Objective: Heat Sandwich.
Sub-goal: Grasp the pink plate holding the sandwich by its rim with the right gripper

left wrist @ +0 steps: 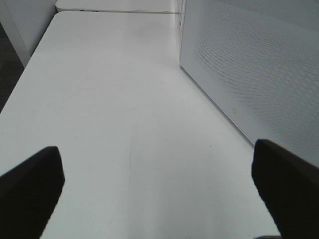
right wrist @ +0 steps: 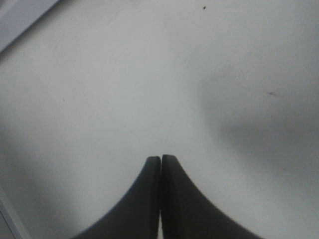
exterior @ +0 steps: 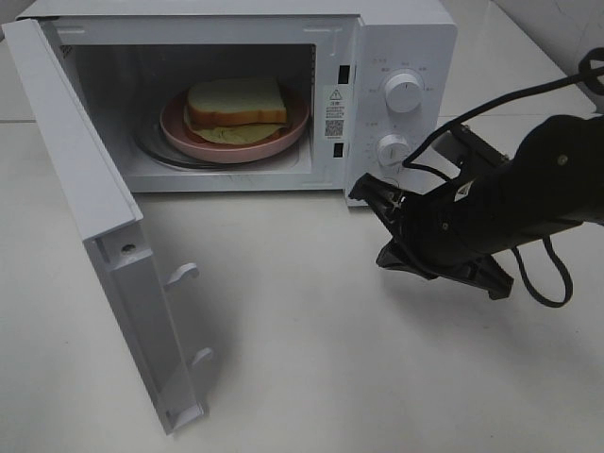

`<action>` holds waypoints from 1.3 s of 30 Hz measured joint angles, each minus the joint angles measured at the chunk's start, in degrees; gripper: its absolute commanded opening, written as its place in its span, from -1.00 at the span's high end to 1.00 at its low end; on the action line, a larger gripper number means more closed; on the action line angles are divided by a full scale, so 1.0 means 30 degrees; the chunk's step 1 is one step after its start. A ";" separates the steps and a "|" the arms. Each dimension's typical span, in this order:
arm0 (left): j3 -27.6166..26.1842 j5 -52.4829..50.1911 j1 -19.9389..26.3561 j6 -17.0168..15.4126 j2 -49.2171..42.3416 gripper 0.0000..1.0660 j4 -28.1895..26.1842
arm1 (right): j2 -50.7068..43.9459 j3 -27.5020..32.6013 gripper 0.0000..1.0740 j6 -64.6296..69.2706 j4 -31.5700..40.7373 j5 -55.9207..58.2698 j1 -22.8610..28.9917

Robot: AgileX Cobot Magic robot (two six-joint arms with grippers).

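Inside the cavity of the white box-shaped microwave oven [exterior: 406, 38], the sandwich [exterior: 236, 102] of thick white bread with tan crust and pale yellow-green filling lies on a round pink plate [exterior: 175, 125]. The plate sits on the glass turntable [exterior: 151, 151]. Treat the loading step as complete. The white hinged door [exterior: 90, 189] stands swung fully out to the left of the cavity. You have yet to shut it and then set the upper round white knob [exterior: 404, 92] and the lower round white knob [exterior: 393, 149] on the panel right of the cavity. Judge heating as not begun.

Check the right gripper [right wrist: 160, 160]. Its black fingers are pressed together tip to tip and grasp nothing. It hangs over the white tabletop [exterior: 311, 359] in front of the oven's control panel.

Check the left gripper [left wrist: 157, 147]. Its fingers are spread wide and hold nothing. It sits above the tabletop beside a white dotted panel, probably the door's outer face.
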 measured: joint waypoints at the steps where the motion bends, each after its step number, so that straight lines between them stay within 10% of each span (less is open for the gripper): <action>1: 0.0000 0.0000 0.0000 0.0000 0.0000 -0.83 0.0000 | -0.0038 -0.0401 0.92 -0.1165 -0.0344 0.1222 0.0000; 39: 0.0000 0.0000 0.0000 0.0000 0.0000 -0.83 0.0000 | -0.0076 -0.5577 0.74 -2.0550 -0.5367 1.5642 0.0000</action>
